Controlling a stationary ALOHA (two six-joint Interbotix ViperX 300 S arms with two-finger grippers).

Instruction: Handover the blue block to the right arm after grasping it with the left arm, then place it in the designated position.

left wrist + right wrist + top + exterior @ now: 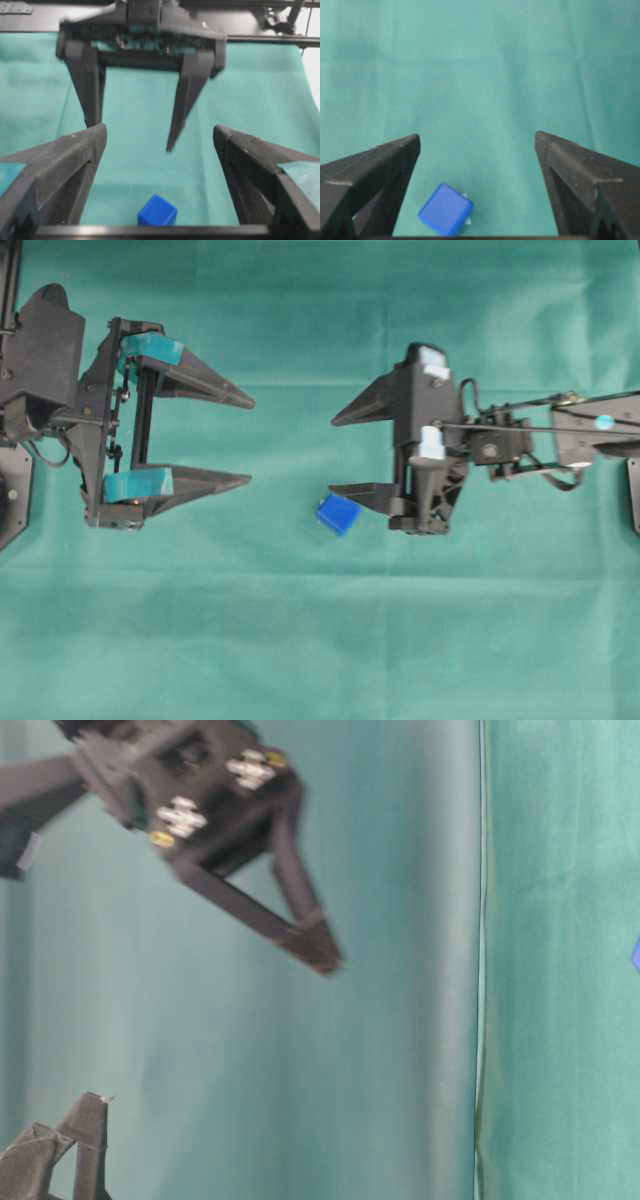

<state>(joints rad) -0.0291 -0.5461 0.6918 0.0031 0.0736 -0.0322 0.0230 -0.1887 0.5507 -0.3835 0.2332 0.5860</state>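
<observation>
The blue block (337, 513) lies on the green cloth, free of both grippers. My left gripper (251, 439), with teal pads, stands open at the left, well short of the block. My right gripper (332, 455), black with white patches, is open too, its lower fingertip well above the table. In the right wrist view the block (446, 209) sits low between the open right gripper (477, 135), nearer the left finger. Tiny white marks of the designated position (465, 195) peek out at its edge. The left wrist view shows the block (157, 211) below my open left gripper (159, 129).
Green cloth (320, 640) covers the whole table, with a faint crease across it. A black frame (30, 15) runs along the far edge in the left wrist view. The table-level view is blurred; a blue sliver (636, 953) shows at its right edge.
</observation>
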